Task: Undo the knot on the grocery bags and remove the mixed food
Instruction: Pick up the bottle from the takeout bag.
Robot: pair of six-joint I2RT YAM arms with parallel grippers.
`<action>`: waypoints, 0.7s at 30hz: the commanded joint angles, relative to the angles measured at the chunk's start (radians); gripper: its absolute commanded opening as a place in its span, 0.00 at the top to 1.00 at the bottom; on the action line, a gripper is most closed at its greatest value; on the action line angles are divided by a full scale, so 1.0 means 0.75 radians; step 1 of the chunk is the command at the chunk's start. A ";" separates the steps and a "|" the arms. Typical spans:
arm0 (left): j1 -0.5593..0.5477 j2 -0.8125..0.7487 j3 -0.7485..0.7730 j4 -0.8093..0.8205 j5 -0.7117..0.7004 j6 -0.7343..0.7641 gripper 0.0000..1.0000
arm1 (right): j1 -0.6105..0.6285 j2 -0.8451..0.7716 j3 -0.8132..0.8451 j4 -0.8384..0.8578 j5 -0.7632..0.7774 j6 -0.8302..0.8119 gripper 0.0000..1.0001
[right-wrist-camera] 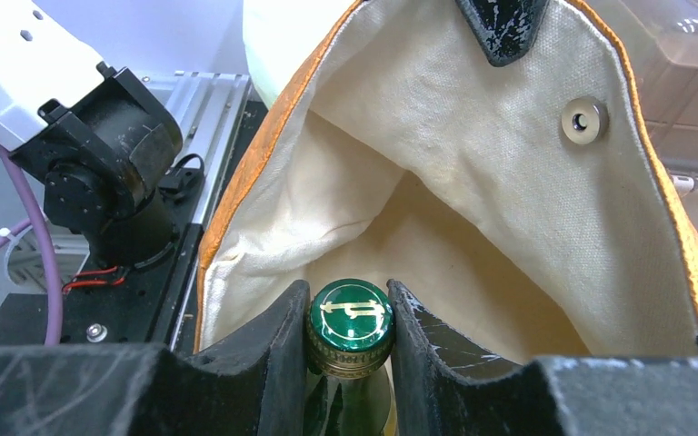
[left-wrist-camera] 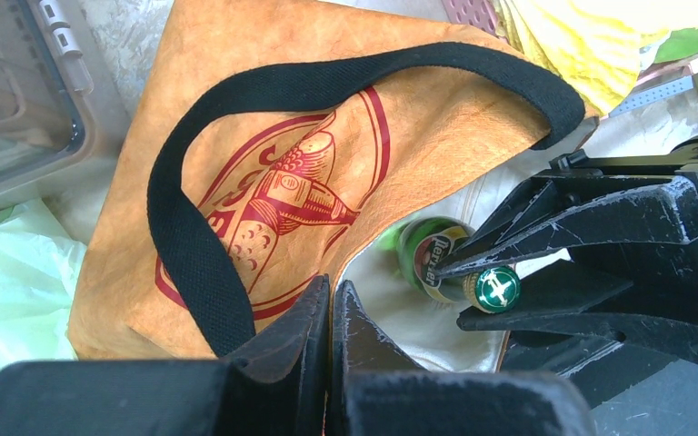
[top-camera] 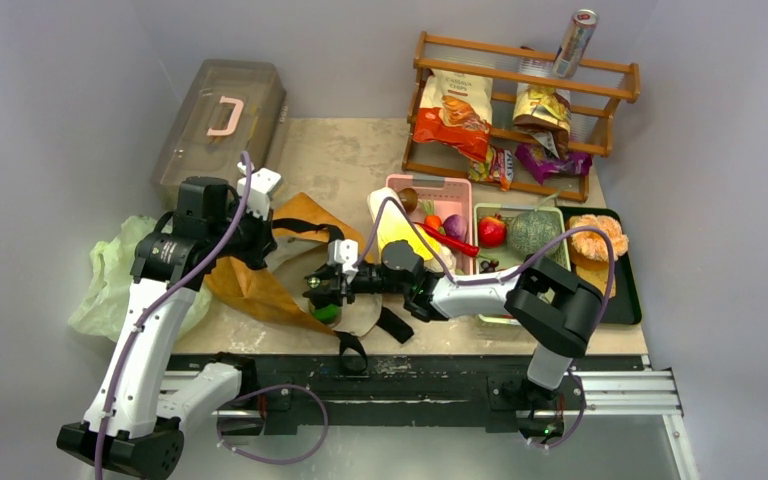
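Reaching into the tote [left-wrist-camera: 264, 91], the right gripper [right-wrist-camera: 348, 295] has its two fingers pressed against either side of the bottle [left-wrist-camera: 427, 259] cap [right-wrist-camera: 351, 325], a firm hold right at the bag's mouth. That cap is green with a white emblem, no words on it. From the left wrist view, the bottle's label shows part of a name, what looks like "Perrier", though the first letter is hidden by a finger.

Over on the other side, the left gripper [left-wrist-camera: 330, 289] is clamped tight on the tote's rim, holding the mouth up and open. The cream lining and a metal snap [right-wrist-camera: 583, 121] show inside. On the tote's face sits a round red logo [left-wrist-camera: 291, 204], and its lettering is too creased to read. A black strap [left-wrist-camera: 182, 236] loops across it.

The green bag [top-camera: 110, 275] lies crumpled at the table's left edge, beside the left arm; I cannot tell whether its neck is tied.

Off to the right, a chilli [top-camera: 450, 240], onion [top-camera: 456, 225] and carrot [top-camera: 400, 235] sit in the pink basket [top-camera: 457, 185]; a red fruit [top-camera: 491, 230] and melon [top-camera: 533, 232] rest in the green tray [top-camera: 516, 209] next door. Print on the chip bags in the rack [top-camera: 520, 55] is too small to read.
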 commanded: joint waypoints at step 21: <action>0.000 0.014 -0.006 0.090 0.023 -0.007 1.00 | -0.011 -0.328 0.222 -0.228 0.055 0.230 1.00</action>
